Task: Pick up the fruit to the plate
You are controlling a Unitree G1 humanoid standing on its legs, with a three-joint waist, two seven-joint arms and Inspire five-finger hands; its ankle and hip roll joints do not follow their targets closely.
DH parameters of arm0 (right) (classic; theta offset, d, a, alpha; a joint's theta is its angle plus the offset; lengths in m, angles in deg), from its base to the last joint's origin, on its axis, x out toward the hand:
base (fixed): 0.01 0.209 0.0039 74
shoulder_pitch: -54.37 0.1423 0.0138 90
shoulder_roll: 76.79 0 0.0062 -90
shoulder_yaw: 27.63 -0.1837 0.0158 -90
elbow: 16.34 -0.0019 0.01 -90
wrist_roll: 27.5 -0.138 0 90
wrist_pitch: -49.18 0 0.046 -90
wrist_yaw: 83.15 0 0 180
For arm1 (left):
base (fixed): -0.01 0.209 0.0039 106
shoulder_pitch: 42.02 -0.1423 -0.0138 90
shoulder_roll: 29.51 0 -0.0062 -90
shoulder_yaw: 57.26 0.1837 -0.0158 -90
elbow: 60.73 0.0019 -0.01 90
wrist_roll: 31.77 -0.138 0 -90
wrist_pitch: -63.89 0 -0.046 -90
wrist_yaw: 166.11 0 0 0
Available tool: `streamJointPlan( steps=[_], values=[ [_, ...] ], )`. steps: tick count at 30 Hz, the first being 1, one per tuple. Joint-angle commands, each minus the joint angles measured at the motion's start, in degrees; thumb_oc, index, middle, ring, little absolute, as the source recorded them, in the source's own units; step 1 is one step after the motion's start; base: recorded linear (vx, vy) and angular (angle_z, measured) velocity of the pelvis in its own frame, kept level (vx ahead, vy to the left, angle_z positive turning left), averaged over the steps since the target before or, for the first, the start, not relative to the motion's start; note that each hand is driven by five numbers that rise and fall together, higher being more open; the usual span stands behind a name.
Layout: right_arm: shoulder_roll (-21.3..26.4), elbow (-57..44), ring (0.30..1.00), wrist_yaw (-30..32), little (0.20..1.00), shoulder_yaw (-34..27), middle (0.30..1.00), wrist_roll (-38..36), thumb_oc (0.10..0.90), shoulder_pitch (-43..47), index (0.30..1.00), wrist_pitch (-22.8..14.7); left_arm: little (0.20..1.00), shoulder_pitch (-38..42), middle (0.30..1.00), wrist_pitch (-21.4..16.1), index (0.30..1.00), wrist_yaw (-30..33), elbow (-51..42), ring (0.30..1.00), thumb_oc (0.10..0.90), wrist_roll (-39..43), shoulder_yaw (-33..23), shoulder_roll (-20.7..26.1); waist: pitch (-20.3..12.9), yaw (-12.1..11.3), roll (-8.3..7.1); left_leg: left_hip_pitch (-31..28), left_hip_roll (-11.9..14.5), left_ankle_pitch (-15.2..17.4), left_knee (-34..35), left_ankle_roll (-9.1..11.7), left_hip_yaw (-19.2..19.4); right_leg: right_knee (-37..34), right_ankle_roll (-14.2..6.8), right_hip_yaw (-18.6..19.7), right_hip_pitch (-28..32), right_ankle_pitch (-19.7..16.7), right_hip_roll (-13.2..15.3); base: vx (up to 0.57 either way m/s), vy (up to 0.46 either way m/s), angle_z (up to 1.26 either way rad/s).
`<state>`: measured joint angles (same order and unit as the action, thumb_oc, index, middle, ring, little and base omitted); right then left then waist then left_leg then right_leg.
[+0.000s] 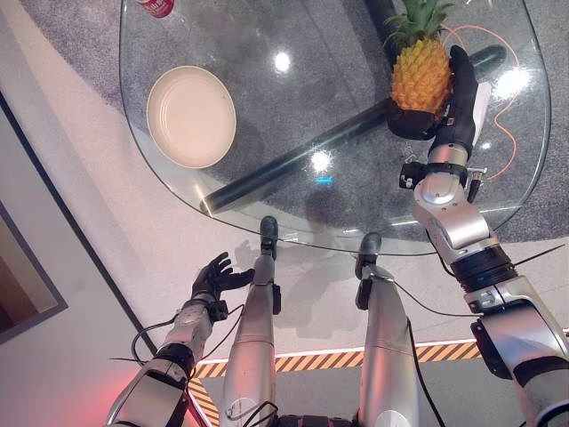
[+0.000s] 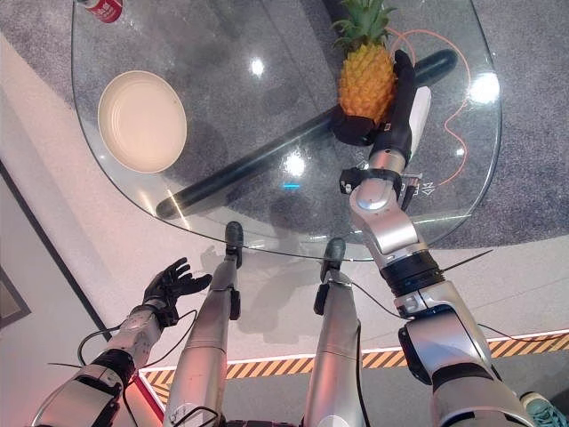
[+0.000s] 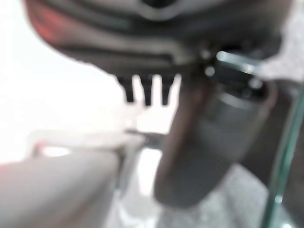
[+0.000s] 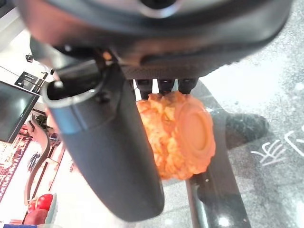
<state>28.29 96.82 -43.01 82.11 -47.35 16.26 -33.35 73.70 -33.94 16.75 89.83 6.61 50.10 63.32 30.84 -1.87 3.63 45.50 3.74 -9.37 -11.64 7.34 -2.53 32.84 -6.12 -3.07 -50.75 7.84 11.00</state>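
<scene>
The right hand is cupped around the pineapple, fingers along its far side and thumb under its base, with the fruit resting on the right part of the glass table. The cream plate lies on the left part of the table, well apart from the pineapple, with a red can at the far edge beyond it. The left hand hangs below the table's near edge, its fingers spread and relaxed with nothing in them.
</scene>
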Motion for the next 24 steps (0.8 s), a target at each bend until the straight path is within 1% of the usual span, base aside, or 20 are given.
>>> streamJointPlan(
  steps=[1,6,11,15,16,18,19,20,21,24],
  values=[
    [3.12,1.00,0.300,1.26,0.200,1.13,0.300,-1.49,0.100,5.11,0.300,0.49,0.900,-2.42,0.900,-0.30,0.900,-0.66,0.02,0.900,0.800,0.06,0.37,1.25,-1.05,-0.39,0.42,1.13,-4.23,5.33,-5.90,-3.94,1.87,-13.11,1.74,-4.32,3.16,-9.84,-3.50,0.00,0.000,0.00],
    [3.30,2.78,0.300,0.24,0.200,1.61,0.300,-2.97,0.100,5.49,0.300,1.41,0.900,-2.51,0.900,-0.61,0.900,-0.20,-0.51,0.900,0.800,0.65,0.33,1.20,-1.05,-0.59,0.43,1.09,-4.22,5.20,-5.67,-3.95,1.83,-13.28,1.70,-4.44,3.18,-9.99,-3.43,0.00,-0.005,0.03],
    [3.30,3.06,0.300,-0.52,0.200,1.56,0.300,-2.72,0.100,5.27,0.300,1.28,0.900,-2.73,0.900,-2.14,0.900,1.02,-1.25,0.900,0.800,2.82,-0.41,1.44,-1.05,-0.65,0.41,0.94,-4.25,5.20,-5.64,-3.96,1.80,-13.30,1.63,-4.43,3.28,-10.08,-3.43,0.00,0.000,0.01],
    [3.24,3.17,0.300,-0.80,0.200,1.50,0.300,-2.37,0.100,5.02,0.300,0.92,0.900,-2.51,0.900,-3.91,0.900,1.68,-2.34,0.900,0.800,10.25,-3.27,1.57,-1.05,-0.74,0.42,0.87,-4.30,5.15,-5.52,-3.89,1.57,-13.13,1.57,-4.32,3.25,-9.87,-3.50,0.00,0.000,0.00],
    [3.26,2.97,0.300,-0.96,0.200,1.32,0.300,-1.93,0.100,4.64,0.300,0.75,0.900,-2.45,0.900,-5.08,0.900,2.17,-2.84,0.900,0.800,12.87,-4.59,1.72,-1.05,-0.73,0.40,0.84,-4.33,5.18,-5.53,-3.87,1.48,-13.02,1.55,-4.26,3.23,-9.76,-3.55,0.00,0.000,0.00],
    [3.16,2.76,0.300,-1.01,0.200,1.14,0.300,-1.38,0.100,4.15,0.300,0.39,0.900,-2.27,0.900,-6.06,0.900,3.14,-3.75,0.900,0.800,15.33,-6.29,1.84,-1.05,-0.74,0.36,0.86,-4.38,5.21,-5.58,-3.83,1.35,-12.86,1.53,-4.17,3.18,-9.58,-3.57,0.00,0.000,0.00],
    [2.99,2.62,0.300,-1.16,0.200,0.88,0.300,-0.46,0.100,3.53,0.300,0.00,0.900,-1.85,0.900,-7.66,0.900,4.78,-4.58,0.900,0.800,17.78,-7.99,2.17,-1.05,-0.76,0.26,0.62,-4.39,5.27,-5.50,-3.81,1.24,-12.79,1.52,-4.20,3.37,-9.41,-3.56,0.00,0.000,0.00],
    [2.76,2.44,0.300,-0.94,0.200,0.79,0.300,0.31,0.100,3.31,0.300,-0.21,0.900,-0.99,0.900,-8.44,0.900,6.44,-5.88,0.900,0.800,20.58,-9.98,2.67,-1.05,-0.77,0.19,0.51,-4.44,5.26,-5.37,-3.76,1.10,-12.72,1.51,-4.19,3.42,-9.25,-3.64,0.00,0.000,0.00],
    [2.68,2.25,0.300,-0.79,0.200,0.75,0.300,0.56,0.100,3.18,0.300,-0.22,0.900,-0.63,0.900,-9.25,0.900,7.34,-6.45,0.900,0.800,21.56,-10.80,2.90,-1.05,-0.80,0.15,0.50,-4.45,5.27,-5.36,-3.74,1.04,-12.68,1.51,-4.20,3.44,-9.18,-3.65,0.00,-0.032,0.01],
    [2.40,0.96,0.300,0.14,0.200,0.33,0.300,1.70,0.100,1.91,0.300,-0.88,0.900,1.92,0.900,-14.27,0.900,13.11,-9.97,0.900,0.800,25.38,-14.82,4.59,-1.05,-0.79,-0.24,0.65,-4.54,5.31,-5.49,-3.62,0.63,-12.47,1.46,-4.21,3.33,-8.95,-3.66,-0.01,-0.053,0.04]
  ],
)
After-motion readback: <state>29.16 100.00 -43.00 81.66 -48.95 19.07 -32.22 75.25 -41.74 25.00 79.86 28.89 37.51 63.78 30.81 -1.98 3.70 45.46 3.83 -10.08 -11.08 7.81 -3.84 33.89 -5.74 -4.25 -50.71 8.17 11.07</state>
